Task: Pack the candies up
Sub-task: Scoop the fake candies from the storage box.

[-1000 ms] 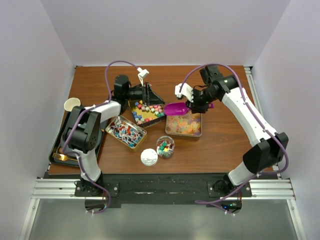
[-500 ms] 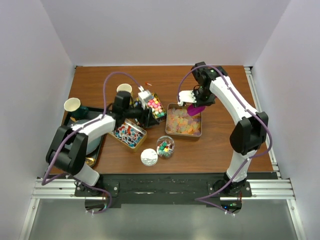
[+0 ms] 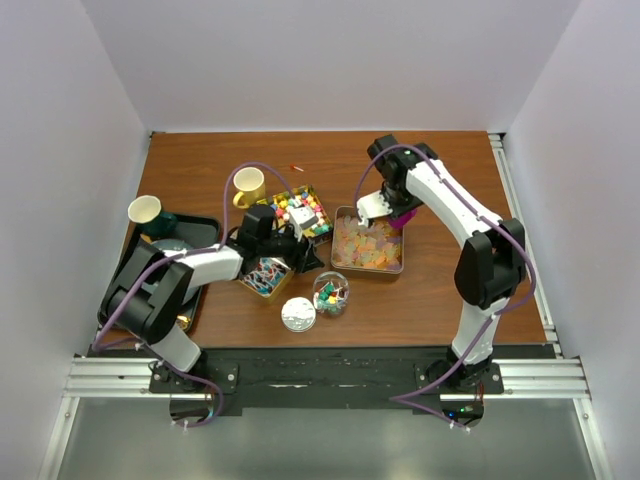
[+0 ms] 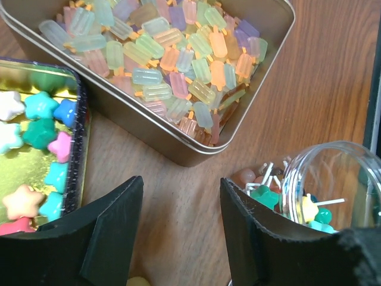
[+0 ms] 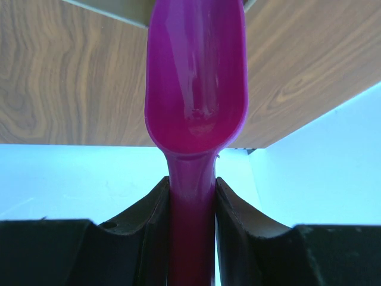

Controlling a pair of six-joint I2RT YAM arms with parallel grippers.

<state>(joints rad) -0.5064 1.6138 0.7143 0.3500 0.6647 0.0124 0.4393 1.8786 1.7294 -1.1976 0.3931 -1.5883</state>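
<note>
Pale translucent candies fill a gold tin (image 3: 368, 245), also seen in the left wrist view (image 4: 166, 65). Bright multicoloured candies lie in a second tin (image 3: 300, 210), whose corner (image 4: 36, 149) shows at the left of that view. Wrapped red, blue and white candies sit in a third tin (image 3: 265, 275). My left gripper (image 3: 303, 248) (image 4: 181, 205) hangs open over bare wood between the tins and a glass jar (image 3: 331, 293) (image 4: 324, 190) holding some candies. My right gripper (image 3: 392, 212) (image 5: 191, 229) is shut on the handle of the purple scoop (image 5: 196, 77), which looks empty, at the pale tin's far edge.
A round silver lid (image 3: 298, 314) lies near the jar. A yellow mug (image 3: 248, 186) stands behind the multicoloured tin. A paper cup (image 3: 145, 209) and a black tray (image 3: 150, 262) sit at the left. The table's right edge shows in the right wrist view.
My left gripper has come from behind the multicoloured tin toward the near side, between tins and jar. My right gripper has swung the scoop from level over the pale tin to its far edge.
</note>
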